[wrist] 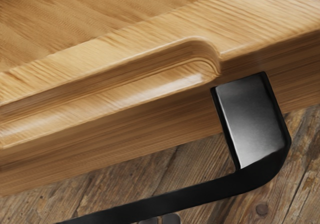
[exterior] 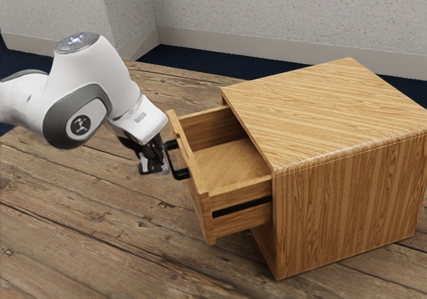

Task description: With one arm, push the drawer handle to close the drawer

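Arm [exterior: 87, 105] is seen at ext. view's left, w/ gripper [exterior: 154, 169] set just outside handle [exterior: 180, 174]; gripper is judged closed, tips together, nothing clasped; contact w/ handle can't be confirmed. Drawer [exterior: 198, 192] is found partly out of cabinet [exterior: 347, 199], i.e. closing not done.

Risks, L to R: tips may be slid off the narrow bar if push is angled or set too high/low; hand may be wedged in the handle's loop if tips are passed behind the bar; drawer may be racked & jammed if force is applied off-centre; cabinet may be shoved along table [exterior: 100, 232] if runners bind.

Materials, L to R: arm is finished in smooth white w/ grey caps; handle is black, satin, squared U w/ rounded corners; drawer front is lt. wood grain, scooped at top edge; cabinet is boxy, same grain, front edge softened; table is weathered planks, knotted.
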Controlling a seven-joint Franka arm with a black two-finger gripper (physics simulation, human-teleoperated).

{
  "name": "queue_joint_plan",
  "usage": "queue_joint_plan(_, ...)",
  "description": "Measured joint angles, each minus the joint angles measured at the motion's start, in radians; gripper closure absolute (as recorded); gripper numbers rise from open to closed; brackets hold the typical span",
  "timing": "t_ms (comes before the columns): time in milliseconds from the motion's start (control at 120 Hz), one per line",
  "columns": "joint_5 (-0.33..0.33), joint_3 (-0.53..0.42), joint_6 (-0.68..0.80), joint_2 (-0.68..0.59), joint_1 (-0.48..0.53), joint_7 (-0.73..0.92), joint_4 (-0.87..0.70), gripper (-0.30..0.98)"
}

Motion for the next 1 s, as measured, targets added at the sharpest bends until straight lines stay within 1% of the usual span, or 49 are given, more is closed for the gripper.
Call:
queue_joint_plan(275,0.007,-0.031,0.003,0.098,0.0,-0.011,0.08,0.79)
queue_joint_plan(375,0.01,-0.04,0.003,0.126,0.0,-0.016,0.113,0.77)
queue_joint_plan(500,0.015,-0.051,0.003,0.159,0.0,-0.025,0.145,0.78)
queue_joint_plan(642,0.021,-0.057,0.002,0.189,0.001,-0.034,0.183,0.77)
queue_joint_plan(775,0.046,-0.076,0.002,0.24,-0.001,-0.048,0.231,0.78)
queue_joint_plan(1000,0.072,-0.08,0.002,0.297,-0.007,-0.067,0.285,0.79)
